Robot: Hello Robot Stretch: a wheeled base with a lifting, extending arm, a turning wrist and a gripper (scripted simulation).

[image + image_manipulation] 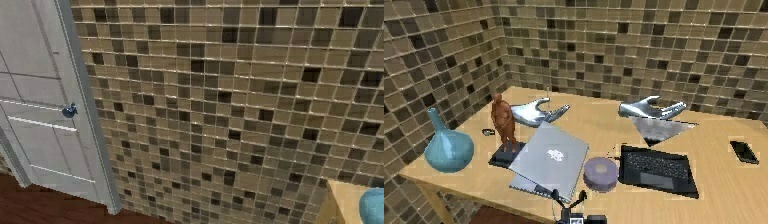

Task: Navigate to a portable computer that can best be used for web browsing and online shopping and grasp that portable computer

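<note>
A robot is standing side-on to a wooden table [714, 185] in a tiled corner, the drive over looking finished and the grasp now the step in hand. A silver laptop [552, 155], lid partly raised, is lying at the table's near edge, between a brown statue [504, 122] on its left and a purple disc [601, 172] on its right. A dark laptop [656, 168] with its lid up is sitting farther right, and a blue vase [446, 150] is standing at the left end. The gripper [570, 206] is poking in from the near side with the silver laptop's near corner right at its tip, so there is no telling whether it is gripping anything. The next move, by the look of it, is calling for the gripper to settle squarely on that thin near edge, keeping clear of the disc just beside it.
</note>
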